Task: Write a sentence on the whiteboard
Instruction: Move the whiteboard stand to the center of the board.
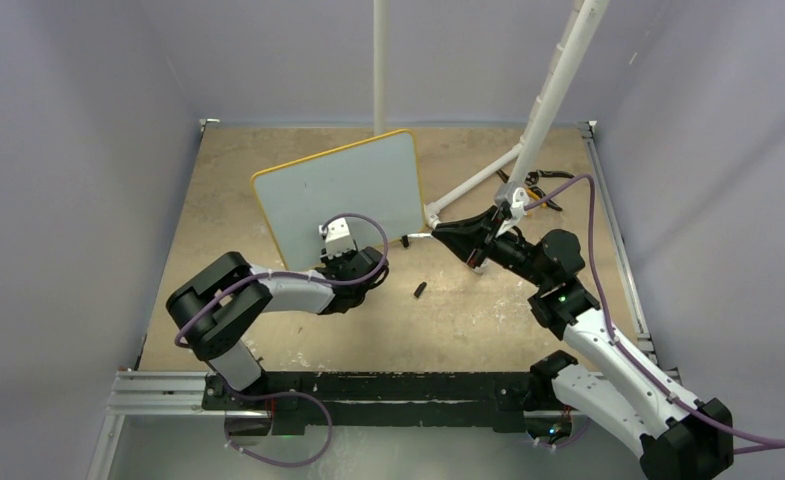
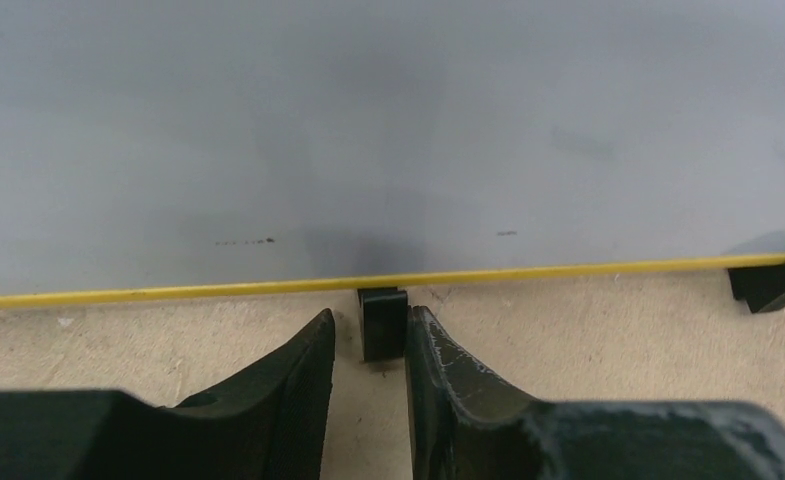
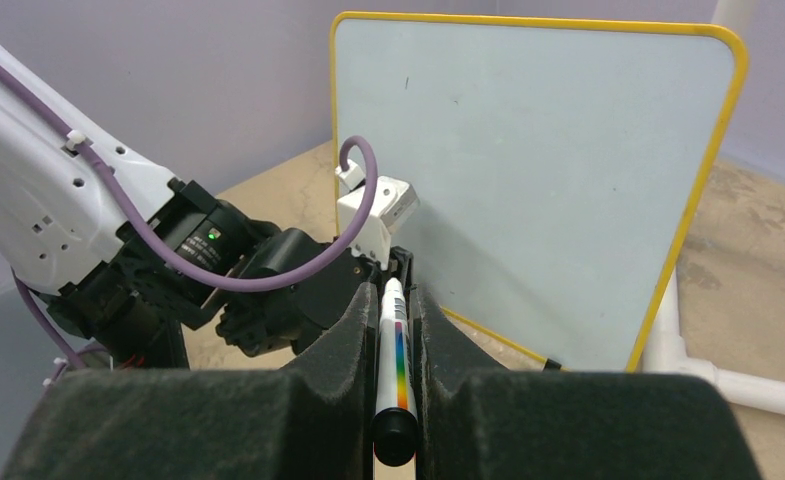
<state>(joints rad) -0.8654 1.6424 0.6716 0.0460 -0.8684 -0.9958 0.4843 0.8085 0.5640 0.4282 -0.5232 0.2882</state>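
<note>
Top view: whiteboard (image 1: 338,195) stood upright mid-counter (image 1: 228,200), propped on its feet, writing face toward the arms. Its bottom edge ran from near-left to far-right. The long axis looked to lie along that edge, but this was hard to confirm. Left hand (image 1: 340,255) sat low against the board's bottom edge, likely to brace it so it would not slide under pen pressure. Right hand (image 1: 446,234) was clamped on a marker (image 1: 420,237), held roughly level, with its tip aimed left at the board's lower right corner, close to it; contact unclear. A small black piece (image 1: 419,290), probably the cap, lay on the counter between the arms. A white pipe frame (image 1: 473,185) stood behind the right hand.

Left wrist view: fingers (image 2: 308,350) straddled a black foot (image 2: 381,322) under the yellow frame (image 2: 568,270). The jaws were narrowly parted, with a gap on one side, so not yet pinching. A second foot (image 2: 768,283) sat at far right. The board face filled the upper view, with faint smudges and no writing.

Right wrist view: marker (image 3: 392,350) pinched between both fingers. Its long axis ran along them, tip forward toward the board's lower left area. The board (image 3: 528,150) was blank, so writing not started.
</note>
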